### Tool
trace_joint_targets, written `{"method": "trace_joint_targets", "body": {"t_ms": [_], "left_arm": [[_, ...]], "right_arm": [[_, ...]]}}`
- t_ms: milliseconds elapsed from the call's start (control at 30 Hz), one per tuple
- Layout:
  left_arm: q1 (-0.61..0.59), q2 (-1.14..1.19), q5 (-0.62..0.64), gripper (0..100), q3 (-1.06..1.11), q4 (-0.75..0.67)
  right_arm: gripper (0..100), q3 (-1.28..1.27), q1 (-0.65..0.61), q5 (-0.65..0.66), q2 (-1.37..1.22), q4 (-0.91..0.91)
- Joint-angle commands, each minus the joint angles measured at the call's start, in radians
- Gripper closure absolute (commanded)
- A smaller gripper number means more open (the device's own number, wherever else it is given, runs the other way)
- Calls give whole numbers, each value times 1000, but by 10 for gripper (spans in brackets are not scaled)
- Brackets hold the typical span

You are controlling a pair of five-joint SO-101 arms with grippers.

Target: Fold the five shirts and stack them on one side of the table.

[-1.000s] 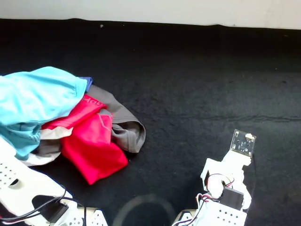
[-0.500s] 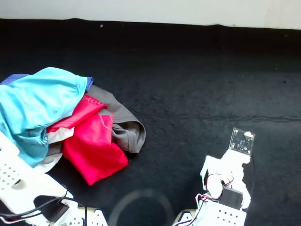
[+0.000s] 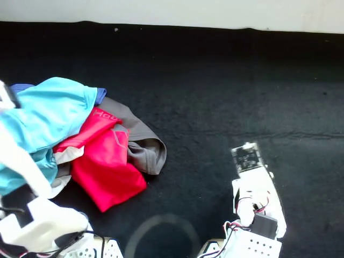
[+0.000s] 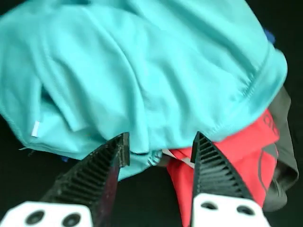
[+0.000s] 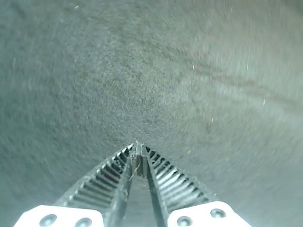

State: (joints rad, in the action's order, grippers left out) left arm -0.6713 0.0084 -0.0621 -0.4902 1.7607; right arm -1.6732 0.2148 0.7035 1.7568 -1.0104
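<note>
A heap of shirts lies on the left of the black table [image 3: 215, 91]. A cyan shirt [image 3: 51, 113] is on top, with a red shirt [image 3: 105, 172], a grey shirt [image 3: 140, 140] and a dark blue edge [image 3: 100, 94] beneath and beside it. My left arm [image 3: 21, 166] stands over the heap's left side. Its gripper [image 4: 161, 139] is part open well above the cyan shirt [image 4: 142, 71], and the red shirt [image 4: 227, 151] shows past one finger. My right arm [image 3: 257, 193] is at the front right. Its gripper [image 5: 137, 145] is shut, with nothing in it, above bare cloth.
A pale strip of fabric [image 3: 67, 155] pokes out between the cyan and red shirts. The table's middle, right and back are open black cloth up to the white wall [image 3: 188, 13]. Both arm bases sit at the front edge.
My left arm has lifted and swung in over the cyan shirt, which has shifted slightly. The right arm's wrist has turned to the left.
</note>
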Motion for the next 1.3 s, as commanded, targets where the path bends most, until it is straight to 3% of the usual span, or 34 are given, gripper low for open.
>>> {"method": "trace_joint_targets", "body": {"t_ms": [0, 67, 233, 367, 633, 867, 1000, 1267], "left_arm": [[183, -122, -6, 783, 243, 5], [305, -173, -6, 783, 372, 2], [530, -229, -3, 786, 584, 0], [521, -239, -3, 787, 596, -2], [289, -228, -9, 784, 631, -46], [481, -237, 0, 784, 788, -155], [587, -226, 72, 783, 794, -224], [608, -226, 49, 787, 1046, -537]], "right_arm": [[975, -82, -7, 58, -7, 35], [912, -53, -5, 21, -7, 36], [666, 51, -5, -215, -7, 35], [701, 222, -21, -290, -18, 35], [717, 590, -182, -331, -99, -16], [718, 983, -240, -414, -558, -159], [718, 1115, -240, -442, -757, -200], [718, 1150, -308, -440, -829, -213]]}}
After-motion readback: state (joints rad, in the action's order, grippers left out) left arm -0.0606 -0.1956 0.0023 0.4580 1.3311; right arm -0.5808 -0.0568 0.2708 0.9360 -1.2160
